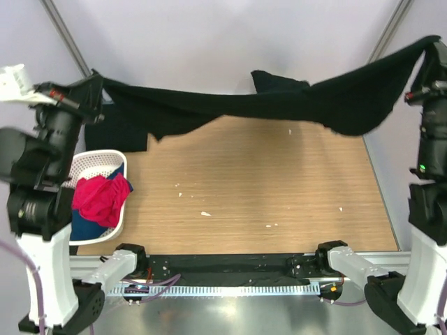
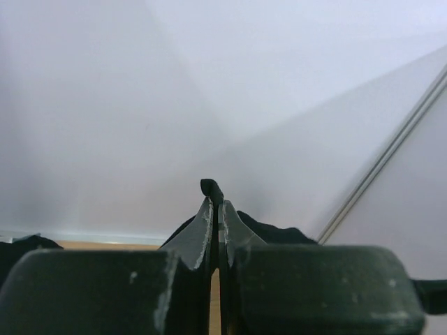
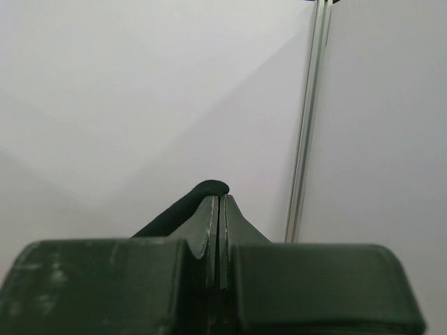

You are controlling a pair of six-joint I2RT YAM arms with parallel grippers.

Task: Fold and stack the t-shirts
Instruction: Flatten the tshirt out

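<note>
The t-shirt hangs stretched above the worktop, its ends clamped in the left gripper and right gripper; wrist views show only a pinched black fold, the rest cut off.

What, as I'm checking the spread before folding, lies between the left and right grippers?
A black t-shirt, pinched by the left gripper and right gripper, hangs stretched above the table; the top external view shows it.

The left arm and right arm are black links above white housings, with purple cables. The left hand and right hand have dark green, scuffed fingers.
</note>
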